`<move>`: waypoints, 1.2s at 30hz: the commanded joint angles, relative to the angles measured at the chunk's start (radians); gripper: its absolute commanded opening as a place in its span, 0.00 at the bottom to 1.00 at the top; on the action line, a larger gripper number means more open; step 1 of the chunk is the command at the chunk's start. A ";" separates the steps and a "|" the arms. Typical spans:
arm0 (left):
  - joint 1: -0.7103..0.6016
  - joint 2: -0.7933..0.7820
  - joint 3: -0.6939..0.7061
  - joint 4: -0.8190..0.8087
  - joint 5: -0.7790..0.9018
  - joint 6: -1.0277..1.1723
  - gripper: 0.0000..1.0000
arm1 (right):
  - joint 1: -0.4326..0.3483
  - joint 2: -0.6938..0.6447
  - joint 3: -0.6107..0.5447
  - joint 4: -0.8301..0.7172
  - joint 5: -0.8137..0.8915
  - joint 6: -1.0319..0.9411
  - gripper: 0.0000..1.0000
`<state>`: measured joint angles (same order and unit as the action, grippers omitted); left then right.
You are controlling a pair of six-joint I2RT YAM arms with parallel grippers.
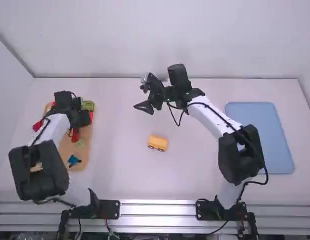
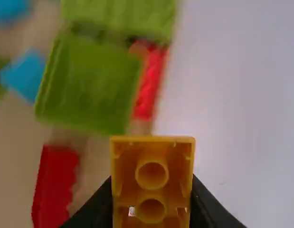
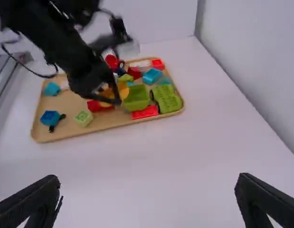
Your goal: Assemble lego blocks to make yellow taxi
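My left gripper (image 1: 84, 119) is over the tray's right side. In the left wrist view a yellow-orange brick (image 2: 152, 166), its hollow underside facing the camera, is pinched in my left gripper (image 2: 152, 209); the same brick (image 3: 122, 90) appears among the tray's parts in the right wrist view. A yellow car body with dark wheels (image 1: 158, 143) stands by itself mid-table. Beyond it, toward the back wall, my right gripper (image 1: 144, 106) hangs above the table. Seen from its own wrist, the right gripper (image 3: 149, 199) is wide open and holds nothing.
The wooden tray (image 1: 69, 150) at the left holds green, red and blue pieces, including a green box-like block (image 2: 90, 85) and a red brick (image 2: 54, 183). A blue tray (image 1: 260, 137) lies on the right side of the table, beyond the right arm's links.
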<state>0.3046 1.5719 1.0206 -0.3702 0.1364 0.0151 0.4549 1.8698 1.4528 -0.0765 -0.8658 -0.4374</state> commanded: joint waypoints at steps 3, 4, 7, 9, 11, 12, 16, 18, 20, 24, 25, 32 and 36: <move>-0.122 -0.187 -0.066 0.106 0.341 0.179 0.13 | -0.011 0.006 0.005 0.001 -0.068 0.040 0.98; -0.138 -0.197 -0.077 0.128 0.373 0.188 0.13 | -0.011 0.006 0.005 0.001 -0.084 0.040 0.98; -0.241 -0.230 -0.145 0.270 0.549 0.248 0.14 | -0.011 0.006 0.005 -0.004 -0.204 0.036 0.98; -0.290 -0.229 -0.182 0.362 0.617 0.266 0.13 | -0.009 0.006 0.005 -0.013 -0.288 0.021 0.98; -0.325 -0.229 -0.227 0.475 0.691 0.266 0.13 | -0.015 0.006 0.005 -0.039 -0.387 -0.018 0.98; -0.334 -0.229 -0.248 0.524 0.731 0.267 0.13 | -0.019 0.006 0.005 -0.058 -0.435 -0.039 0.98; -0.335 -0.227 -0.319 0.700 0.878 0.266 0.13 | -0.029 0.006 0.005 -0.112 -0.524 -0.092 0.98; -0.331 -0.227 -0.356 0.809 0.933 0.233 0.13 | -0.032 0.006 0.005 -0.137 -0.558 -0.123 1.00; -0.333 -0.227 -0.387 0.910 0.926 0.158 0.13 | -0.032 0.006 0.005 -0.164 -0.585 -0.154 0.97; -0.340 -0.227 -0.434 1.048 0.935 0.082 0.14 | -0.028 0.006 0.005 -0.177 -0.605 -0.196 0.85; -0.340 -0.227 -0.441 1.077 0.959 0.078 0.14 | -0.028 0.006 0.005 -0.170 -0.602 -0.196 0.82; -0.340 -0.227 -0.448 1.183 1.027 -0.022 0.14 | -0.029 0.006 0.005 -0.167 -0.584 -0.199 0.73; -0.341 -0.227 -0.448 1.192 1.027 -0.026 0.14 | -0.013 0.006 0.005 -0.167 -0.557 -0.200 0.64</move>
<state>-0.0330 1.3422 0.5743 0.8139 1.1339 0.0170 0.4309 1.8702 1.4528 -0.2440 -1.4231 -0.6334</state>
